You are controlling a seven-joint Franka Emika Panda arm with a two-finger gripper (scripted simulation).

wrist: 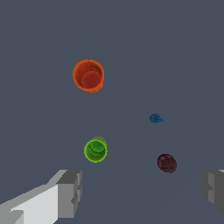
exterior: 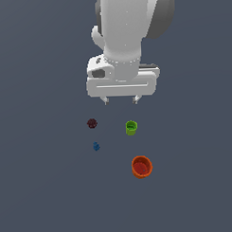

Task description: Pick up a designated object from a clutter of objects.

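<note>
the gripper hangs above the grey surface with its 2 fingers spread wide and nothing between them; in the wrist view the finger pads sit far apart at either side of the frame, with bare floor showing in the gap. the lime-green cup stands upright just below the fingertip on the exterior view's right, a little nearer the surface's near edge than the gripper, and no finger touches it. in the wrist view the cup lies close to 1 pad, off to that side of the open gap, its darker green inside showing.

the arm comes down from the far edge of the surface, its white wrist pointing straight down and the gripper's bar lying level across the view.

the maroon lump sits apart from the cup toward the exterior view's left, the tiny blue piece just nearer the near edge than it. the orange-red cup stands upright closer still to the near edge, well apart from the green 1.
</note>
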